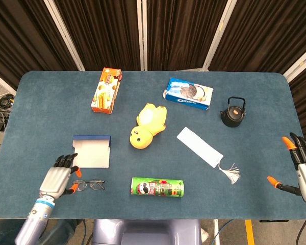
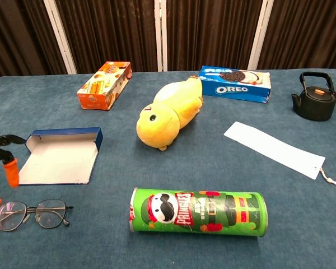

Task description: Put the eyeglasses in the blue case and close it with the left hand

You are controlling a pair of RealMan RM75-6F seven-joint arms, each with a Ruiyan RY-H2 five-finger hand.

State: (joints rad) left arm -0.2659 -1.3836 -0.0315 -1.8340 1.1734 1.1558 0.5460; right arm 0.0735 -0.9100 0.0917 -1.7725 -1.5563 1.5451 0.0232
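Observation:
The eyeglasses (image 1: 88, 185) (image 2: 31, 213) lie folded on the blue cloth near the front left. The blue case (image 1: 92, 151) (image 2: 60, 156) lies open just beyond them, its pale inside facing up. My left hand (image 1: 58, 176) hovers just left of the glasses, fingers spread, holding nothing; only its orange-tipped black fingers show at the left edge of the chest view. My right hand (image 1: 301, 168) stays at the table's right edge, fingers apart and empty.
A green Pringles can (image 1: 157, 187) lies on its side right of the glasses. A yellow plush duck (image 1: 148, 125), orange snack box (image 1: 106, 91), Oreo box (image 1: 188, 93), black teapot (image 1: 233, 112) and white bookmark (image 1: 200, 147) lie farther back and right.

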